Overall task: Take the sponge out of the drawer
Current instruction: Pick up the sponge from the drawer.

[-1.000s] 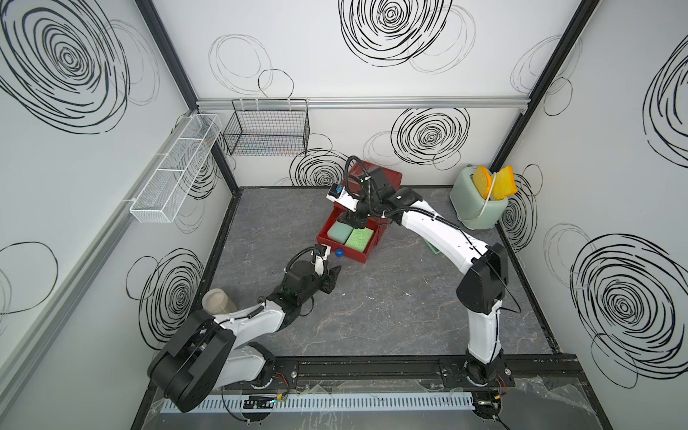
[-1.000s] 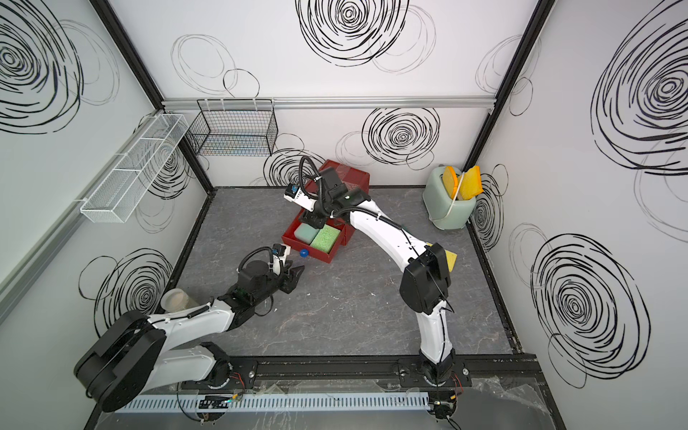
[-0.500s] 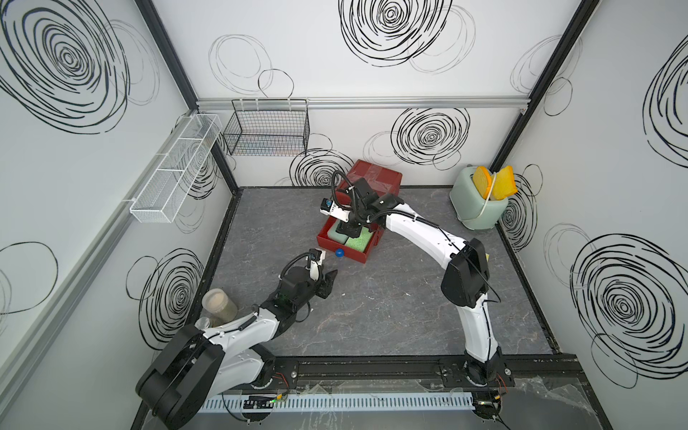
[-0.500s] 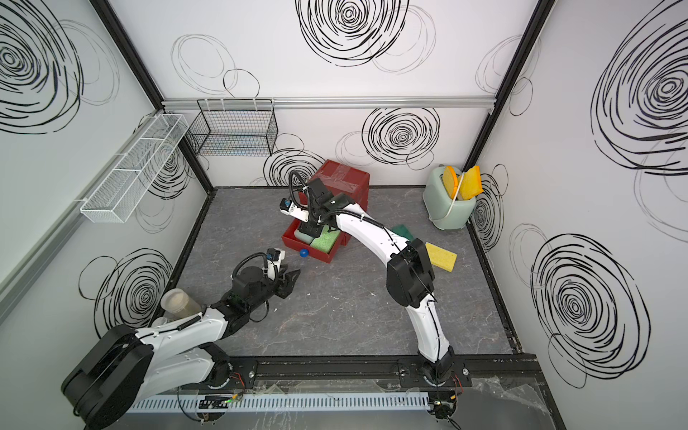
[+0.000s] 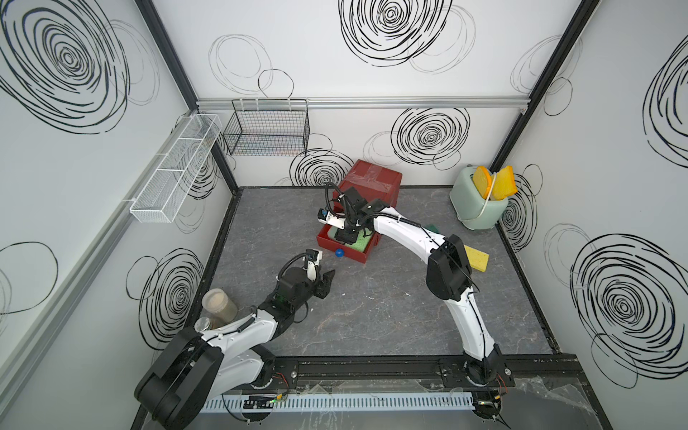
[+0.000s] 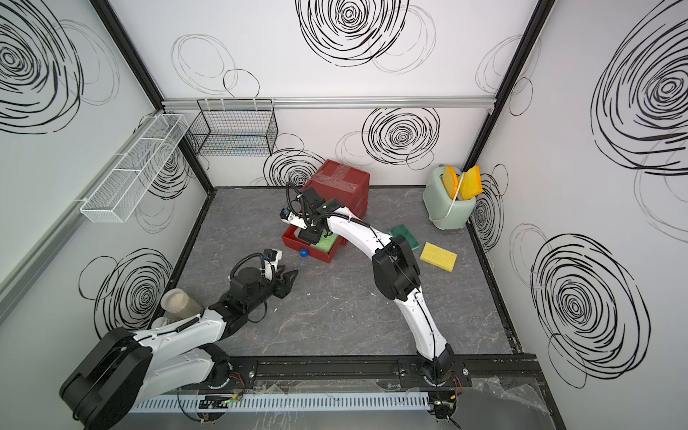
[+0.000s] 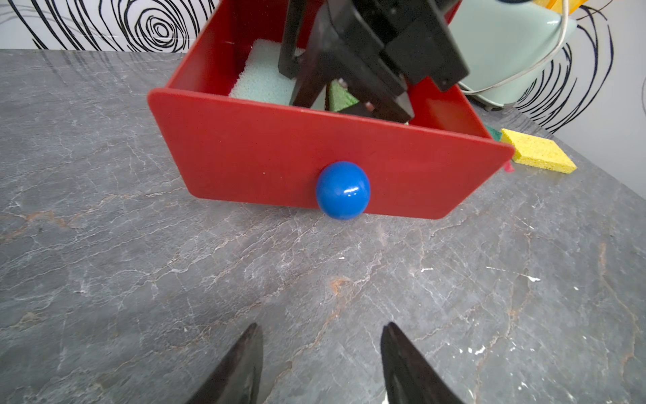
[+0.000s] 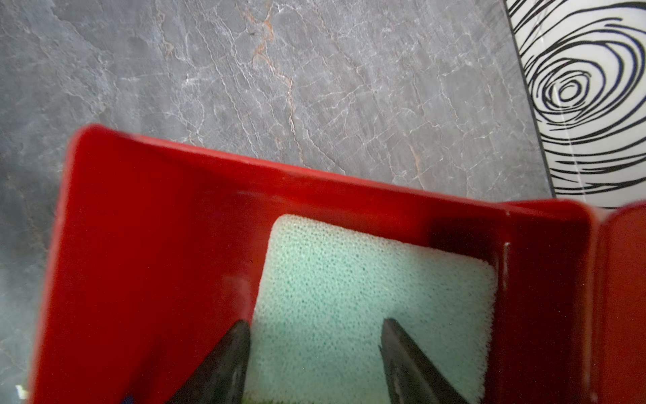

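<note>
- Target: pale green sponge [image 8: 367, 297] is lying flat in the red drawer [image 8: 140, 227], directly beneath the right gripper [image 8: 314, 321].
- Right gripper's jaws are standing apart, clamping nothing; sponge surface is showing between the tips.
- A brighter green sponge [image 5: 360, 244] is lying beside that gripper, in the same drawer.
- The left gripper [image 7: 321, 327] is hovering over the table [image 7: 105, 280], jaws apart, with the blue knob [image 7: 343, 190] straight ahead of it.

**Colours around the red drawer [image 7: 279, 157]**

Its knob [image 7: 343, 190] is blue. Inside lie a mint sponge [image 8: 367, 297] and a lime sponge [image 5: 359, 244]. To the right, a yellow sponge [image 6: 438, 256] lies on the grey, veined bench [image 5: 372, 316]. The walls [image 5: 316, 48] are white with black spirals.
</note>
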`<state>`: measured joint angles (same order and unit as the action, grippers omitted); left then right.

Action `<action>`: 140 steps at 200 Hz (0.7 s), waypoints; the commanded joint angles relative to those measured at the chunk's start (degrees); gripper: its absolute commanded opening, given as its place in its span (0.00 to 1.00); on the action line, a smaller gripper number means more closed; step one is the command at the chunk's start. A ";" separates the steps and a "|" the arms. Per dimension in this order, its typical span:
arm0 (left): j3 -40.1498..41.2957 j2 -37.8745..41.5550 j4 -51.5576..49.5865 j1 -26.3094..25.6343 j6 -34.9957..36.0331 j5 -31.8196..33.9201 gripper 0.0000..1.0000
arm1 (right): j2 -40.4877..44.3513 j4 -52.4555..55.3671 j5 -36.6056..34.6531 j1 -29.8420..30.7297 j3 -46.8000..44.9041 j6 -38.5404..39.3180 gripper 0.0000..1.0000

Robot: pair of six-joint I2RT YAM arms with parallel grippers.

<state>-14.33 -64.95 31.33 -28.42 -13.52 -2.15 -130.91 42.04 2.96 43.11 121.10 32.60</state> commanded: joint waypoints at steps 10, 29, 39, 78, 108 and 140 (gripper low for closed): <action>0.61 0.56 1.97 0.56 -0.63 -0.77 0.58 | -1.12 0.25 -2.31 0.39 2.39 1.39 0.64; 0.65 0.56 1.97 0.65 -0.63 -0.91 0.58 | -2.19 -0.15 -3.95 0.39 2.64 1.76 0.65; 0.61 0.53 1.98 0.65 -0.65 -0.86 0.58 | -2.67 -0.35 -4.27 0.39 2.77 1.84 0.65; 0.48 0.30 3.63 0.74 -0.70 -1.05 0.59 | -3.63 -0.07 -3.24 -0.22 2.88 1.94 0.50; 0.53 0.32 3.65 0.74 -0.66 -1.10 0.58 | -2.67 0.27 0.00 -1.00 2.78 1.55 0.27; 0.59 0.43 3.71 0.72 -0.64 -1.12 0.59 | 0.12 -0.20 5.31 -1.99 2.62 0.68 0.13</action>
<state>-14.33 -64.93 31.70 -28.05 -13.58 -2.74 -133.32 41.30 3.29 42.65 123.02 33.47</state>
